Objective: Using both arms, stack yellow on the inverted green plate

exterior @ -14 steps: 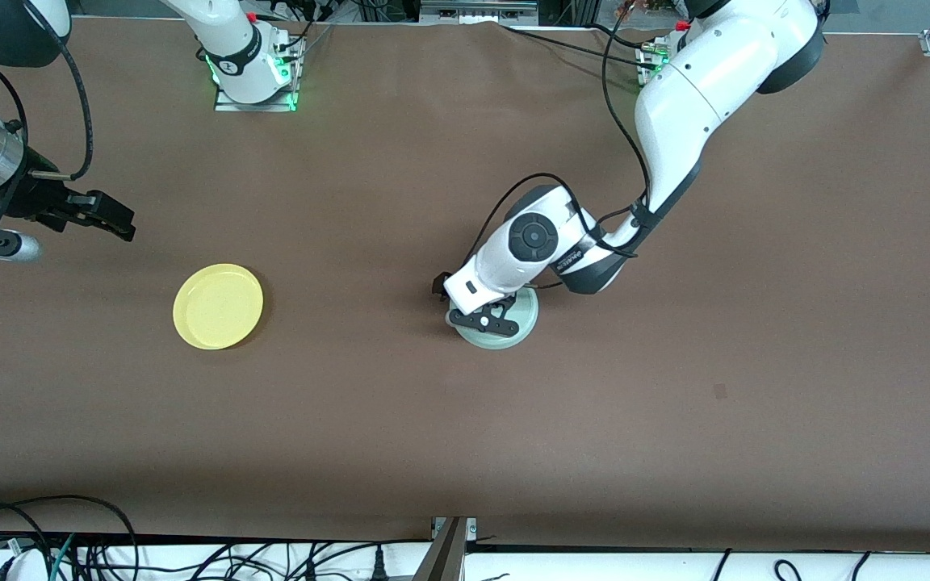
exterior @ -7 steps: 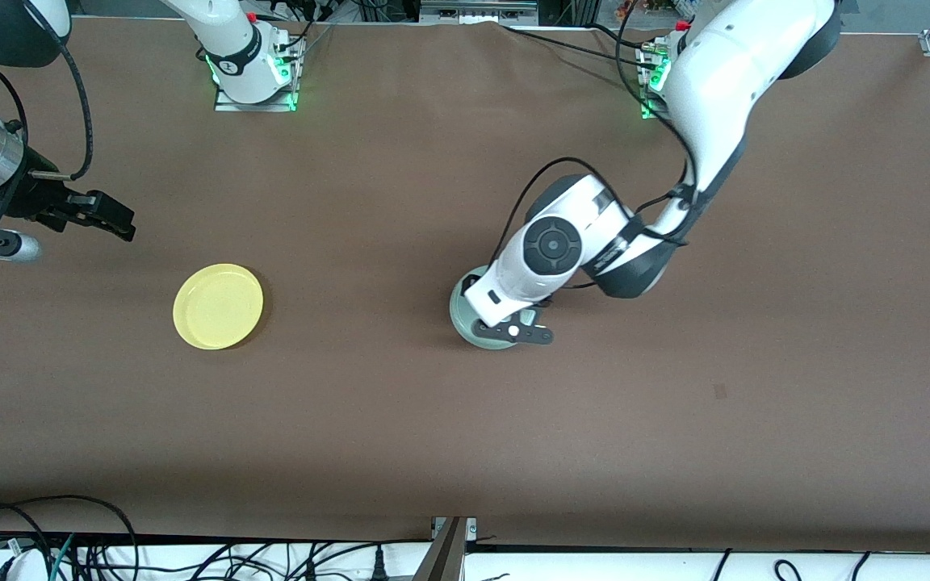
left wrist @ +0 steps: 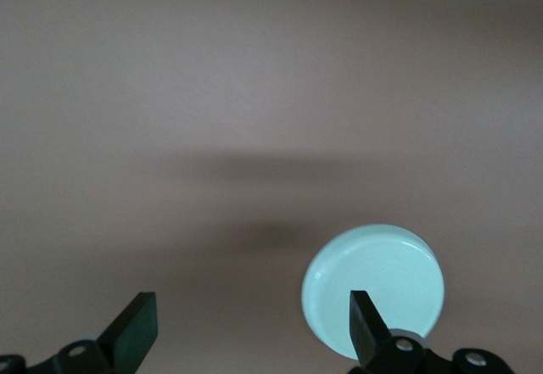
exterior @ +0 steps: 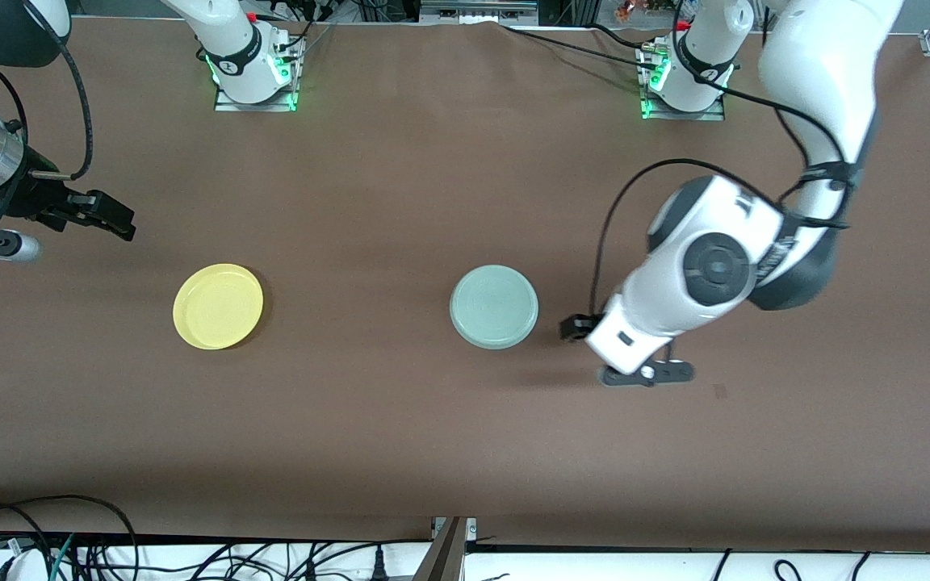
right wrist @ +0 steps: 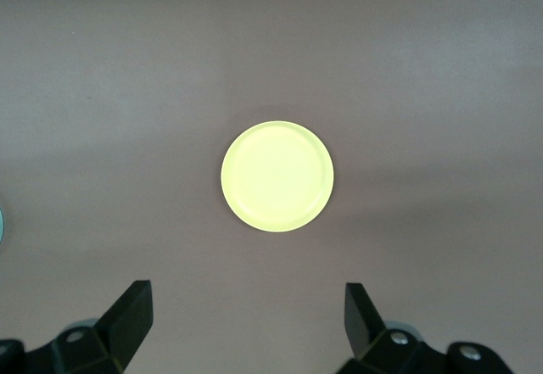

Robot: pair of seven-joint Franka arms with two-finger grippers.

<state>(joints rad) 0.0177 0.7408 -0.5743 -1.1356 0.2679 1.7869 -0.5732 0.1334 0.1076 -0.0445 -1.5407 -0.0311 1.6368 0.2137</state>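
Fingers of the left gripper [left wrist: 246, 327] stand wide apart with nothing between them, and in the front view the gripper [exterior: 644, 373] now hangs over bare brown counter [exterior: 465, 452], toward the left arm's end and just beside the small round pale mint-green plate [exterior: 494, 307]. A second ago that gripper was down on the green plate, and half a second ago it was still over it; it has since let go and swung clear. The green plate lies alone near the middle of the counter, its smooth flat face up with no rim showing, which reads as inverted; the left wrist view shows the same plain disc [left wrist: 373, 289] apart from the fingers.

Fingers of the right gripper [right wrist: 246, 323] are likewise spread wide and hold nothing. That gripper [exterior: 98, 214] hovers at the right arm's end of the counter, unmoved across the pictures, with the small round pale-yellow plate [right wrist: 277, 175] centred in its wrist view. The yellow plate [exterior: 218, 306] sits rim up on the counter, well apart from the green one and about as near the front camera.

Judging from this, the flipping step looks done and the left arm is withdrawing, so what remains is for the right arm to descend, grip the yellow plate by its rim, and carry it onto the green base
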